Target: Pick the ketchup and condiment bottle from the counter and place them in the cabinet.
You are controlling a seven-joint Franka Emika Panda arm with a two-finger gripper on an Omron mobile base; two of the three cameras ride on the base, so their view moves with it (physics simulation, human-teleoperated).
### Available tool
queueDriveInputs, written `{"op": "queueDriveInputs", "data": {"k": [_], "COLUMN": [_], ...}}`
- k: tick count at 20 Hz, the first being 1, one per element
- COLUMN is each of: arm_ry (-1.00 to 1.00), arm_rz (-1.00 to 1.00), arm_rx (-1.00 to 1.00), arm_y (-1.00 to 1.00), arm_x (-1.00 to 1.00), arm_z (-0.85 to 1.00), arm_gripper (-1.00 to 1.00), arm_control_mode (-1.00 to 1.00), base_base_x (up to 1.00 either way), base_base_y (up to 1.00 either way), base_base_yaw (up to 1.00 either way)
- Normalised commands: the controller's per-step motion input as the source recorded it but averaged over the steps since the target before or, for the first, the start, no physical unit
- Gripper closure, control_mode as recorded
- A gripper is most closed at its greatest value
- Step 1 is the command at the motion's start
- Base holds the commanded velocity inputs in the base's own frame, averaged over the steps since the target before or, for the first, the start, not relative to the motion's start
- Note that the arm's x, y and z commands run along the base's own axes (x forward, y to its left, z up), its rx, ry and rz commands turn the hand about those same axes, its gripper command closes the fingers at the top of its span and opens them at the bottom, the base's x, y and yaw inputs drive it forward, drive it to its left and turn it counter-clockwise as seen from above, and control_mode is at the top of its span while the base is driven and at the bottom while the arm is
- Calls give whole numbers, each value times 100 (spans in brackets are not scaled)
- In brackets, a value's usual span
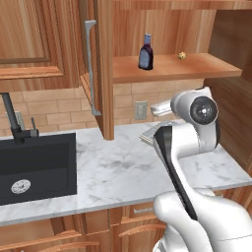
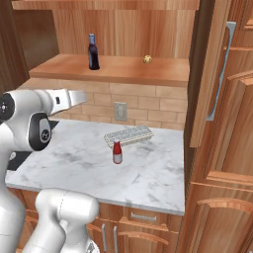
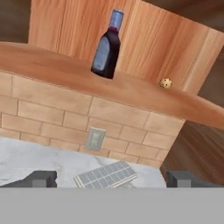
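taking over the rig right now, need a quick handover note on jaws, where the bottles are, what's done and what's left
Gripper: jaws wide open, holding nothing, up off the counter and facing the cabinet shelf.
Condiment bottle: upright on the shelf, left of a small round yellowish thing. That half is done.
Ketchup: upright on the counter, just in front of a flat grey ridged rack, nothing touching it.
Left: pick the ketchup and place it on the shelf. The cabinet door stands open.
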Motion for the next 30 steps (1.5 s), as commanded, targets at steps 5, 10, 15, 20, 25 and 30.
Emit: {"op": "queueDriveInputs", "data": {"k": [5, 10, 15, 20, 25, 30], "arm_ry": [16, 16, 16, 16, 12, 2], "arm_rz": [-8, -8, -10, -8, -7, -1], "arm_rx": [0, 0, 0, 0, 0, 0], "arm_y": [-15, -19, -13, -9, -9, -13], "arm_x": [0, 0, 0, 0, 0, 0], "arm_z": [-47, -31, -18, -22, -23, -30], "arm_gripper": [-100, -100, -100, -100, -100, -100], "arm_control_mode": [-100, -100, -100, -100, -100, -100], "base_base_x": [0, 0, 0, 0, 0, 0], "base_base_y": [0, 0, 0, 0, 0, 0], "base_base_yaw": [0, 0, 0, 0, 0, 0]}}
